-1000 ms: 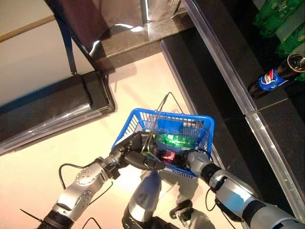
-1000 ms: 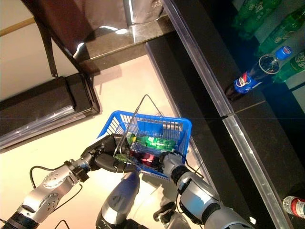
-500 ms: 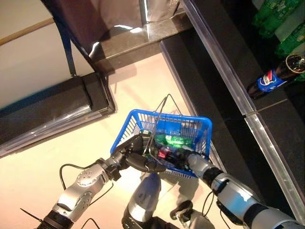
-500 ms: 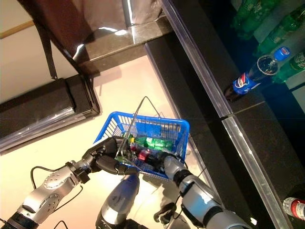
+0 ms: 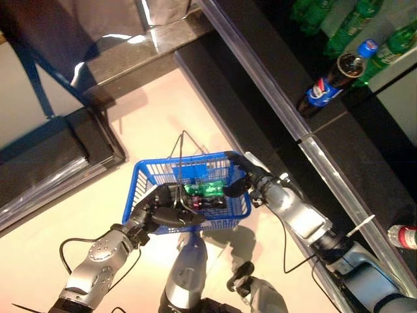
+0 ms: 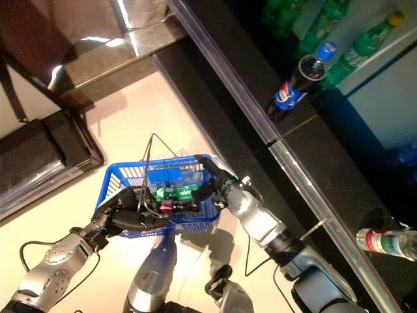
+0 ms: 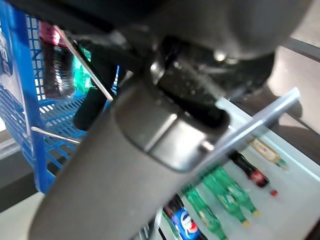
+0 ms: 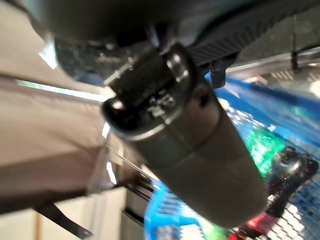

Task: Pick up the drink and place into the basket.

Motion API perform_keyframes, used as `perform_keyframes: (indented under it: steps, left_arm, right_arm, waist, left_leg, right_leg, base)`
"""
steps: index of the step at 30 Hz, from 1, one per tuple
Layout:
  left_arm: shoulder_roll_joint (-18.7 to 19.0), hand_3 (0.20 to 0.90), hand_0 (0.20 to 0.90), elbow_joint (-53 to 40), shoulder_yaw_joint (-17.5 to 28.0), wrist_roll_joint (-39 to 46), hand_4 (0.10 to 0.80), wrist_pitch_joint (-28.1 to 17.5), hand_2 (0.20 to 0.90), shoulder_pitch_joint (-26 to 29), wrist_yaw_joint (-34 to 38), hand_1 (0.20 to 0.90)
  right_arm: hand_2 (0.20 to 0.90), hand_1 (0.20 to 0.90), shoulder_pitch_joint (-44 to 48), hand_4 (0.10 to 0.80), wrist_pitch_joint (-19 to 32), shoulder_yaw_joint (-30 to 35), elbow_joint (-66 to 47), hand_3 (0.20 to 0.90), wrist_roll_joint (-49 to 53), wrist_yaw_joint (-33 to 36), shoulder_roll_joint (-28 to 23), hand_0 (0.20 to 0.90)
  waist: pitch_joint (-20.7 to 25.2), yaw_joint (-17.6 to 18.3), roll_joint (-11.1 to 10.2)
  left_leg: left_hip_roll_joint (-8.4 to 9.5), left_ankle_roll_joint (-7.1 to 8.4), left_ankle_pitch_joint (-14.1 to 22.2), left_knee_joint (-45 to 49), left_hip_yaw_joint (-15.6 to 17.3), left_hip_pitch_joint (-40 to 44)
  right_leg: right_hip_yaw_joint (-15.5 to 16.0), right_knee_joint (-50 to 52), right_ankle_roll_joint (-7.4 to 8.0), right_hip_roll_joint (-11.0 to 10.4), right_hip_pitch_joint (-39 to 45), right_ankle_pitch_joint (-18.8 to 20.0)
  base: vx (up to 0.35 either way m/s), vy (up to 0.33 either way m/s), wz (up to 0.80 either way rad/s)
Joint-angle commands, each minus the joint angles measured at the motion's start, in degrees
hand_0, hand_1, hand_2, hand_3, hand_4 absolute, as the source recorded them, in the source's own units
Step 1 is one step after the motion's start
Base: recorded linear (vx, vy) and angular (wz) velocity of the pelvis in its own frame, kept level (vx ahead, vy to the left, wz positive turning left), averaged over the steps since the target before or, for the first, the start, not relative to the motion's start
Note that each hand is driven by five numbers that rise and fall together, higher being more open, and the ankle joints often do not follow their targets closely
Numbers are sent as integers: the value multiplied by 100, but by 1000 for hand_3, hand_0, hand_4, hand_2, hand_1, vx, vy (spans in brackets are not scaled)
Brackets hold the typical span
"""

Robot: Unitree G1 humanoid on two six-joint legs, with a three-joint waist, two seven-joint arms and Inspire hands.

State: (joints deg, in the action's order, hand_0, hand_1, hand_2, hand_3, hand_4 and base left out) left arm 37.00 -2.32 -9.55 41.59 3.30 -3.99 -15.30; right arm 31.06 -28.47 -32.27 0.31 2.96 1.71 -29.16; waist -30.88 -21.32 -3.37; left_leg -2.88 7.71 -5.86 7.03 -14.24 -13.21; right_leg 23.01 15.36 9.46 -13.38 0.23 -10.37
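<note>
The blue basket (image 5: 148, 179) hangs off the floor in front of me. My left hand (image 5: 163, 212) is shut on its thin wire handles (image 5: 179, 147). A green bottle (image 5: 205, 189) and a dark drink with a red label (image 5: 210, 203) lie inside it; both also show in the right wrist view, the green bottle (image 8: 262, 145) and the dark drink (image 8: 285, 170). My right hand (image 5: 242, 177) is at the basket's right rim, fingers relaxed and holding nothing.
A dark shelf with a clear front rail (image 5: 293, 127) runs along the right. On it stand a cola bottle (image 5: 329, 81) and green bottles (image 5: 339, 32). Another bottle (image 5: 404, 235) lies at the lower right. A low black platform (image 5: 58, 153) is at the left.
The camera has swung right. My right hand has drawn out of the basket's inside to its right rim, empty. The drinks stay in the basket; my left hand keeps the handles.
</note>
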Motion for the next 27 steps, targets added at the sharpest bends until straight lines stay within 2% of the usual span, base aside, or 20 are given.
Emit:
perform_keyframes:
  steps: [1, 4, 5, 8, 12, 15, 20, 22, 26, 27]
  left_arm:
    - [-509, 200, 300, -2170, 556, 621, 100, -1979, 300, 589, -793, 300]
    - [-510, 200, 300, -2081, 560, 496, 100, -1956, 300, 524, -663, 300]
    - [-488, 200, 300, -1929, 562, 132, 100, -2164, 300, 458, -479, 300]
    - [-362, 200, 300, -1745, 598, -527, 100, -2405, 300, 341, -100, 300]
    - [-311, 200, 300, -1381, 886, -979, 100, -2378, 300, -123, 422, 300]
    - [-393, 200, 300, -1041, 893, -905, 100, -2302, 300, -435, 727, 300]
    - [-737, 200, 300, -14, 865, -298, 100, -1906, 300, -884, 1391, 300]
    - [-1023, 200, 300, 700, 986, -99, 100, -1687, 300, -1078, 1634, 300]
    - [-1258, 200, 300, 1555, 1024, 62, 100, -1516, 300, -1108, 1865, 300]
    - [-1406, 200, 300, 2009, 1071, 168, 100, -1416, 300, -1040, 1886, 300]
  right_arm:
    - [900, 900, 199, 800, 628, 185, -1088, 900, 354, -100, -517, 900]
    - [900, 900, -89, 800, 1017, 451, -1664, 900, 643, -80, -648, 900]
    - [900, 900, -304, 800, 1248, 600, -1872, 900, 758, -45, -695, 900]
    - [900, 900, -619, 800, 1399, 888, -2091, 900, 654, 97, -832, 900]
    - [900, 900, -1631, 800, 1699, 1528, -2411, 900, 652, 46, -1054, 900]
    - [900, 900, -2297, 800, 1941, 1694, -2403, 900, 753, -112, -1090, 900]
    - [900, 900, -3055, 800, 2202, 1734, -1738, 900, 785, -175, -807, 900]
    - [900, 900, -3328, 800, 2296, 1631, -1058, 900, 729, -108, -517, 900]
    - [900, 900, -3545, 800, 2376, 1524, -321, 900, 831, -132, -138, 900]
    - [900, 900, -3592, 800, 2441, 1443, -17, 900, 629, -93, 26, 900]
  waist:
    - [422, 215, -12]
    - [514, 301, -119]
    - [585, 366, -177]
    - [715, 458, -253]
    - [1019, 696, -368]
    - [1216, 819, -407]
    - [1563, 1035, -431]
    - [1753, 1175, -427]
    - [1958, 1339, -355]
    - [2028, 1411, -312]
  left_leg:
    - [155, -458, 329, 42, 349, 320]
    - [105, -460, 373, 35, 412, 387]
    - [77, -462, 403, 30, 451, 438]
    - [31, -462, 429, -8, 523, 532]
    - [-80, -447, 447, -156, 736, 734]
    - [-155, -425, 433, -292, 886, 873]
    - [-265, -365, 385, -569, 1192, 1140]
    - [-327, -330, 346, -773, 1405, 1311]
    - [-420, -282, 299, -963, 1681, 1488]
    - [-445, -263, 281, -1035, 1774, 1553]
  right_leg:
    - [-219, -153, -374, 271, -128, 651]
    - [-266, -196, -361, 317, -77, 658]
    - [-310, -224, -345, 345, -46, 671]
    - [-388, -285, -310, 373, -1, 701]
    - [-600, -487, -253, 436, 106, 759]
    - [-746, -656, -217, 459, 177, 819]
    - [-977, -995, -138, 451, 320, 966]
    - [-1090, -1229, -84, 426, 419, 1057]
    - [-1174, -1442, -20, 378, 503, 1164]
    - [-1193, -1511, 1, 353, 532, 1197]
  base:
    - [23, -61, -5]
    - [17, -52, -5]
    - [22, -38, -6]
    - [30, -34, -6]
    - [23, -18, -19]
    - [13, 0, -29]
    - [-3, 7, -30]
    - [-32, 23, -36]
    - [-18, 31, -33]
    - [-11, 53, -18]
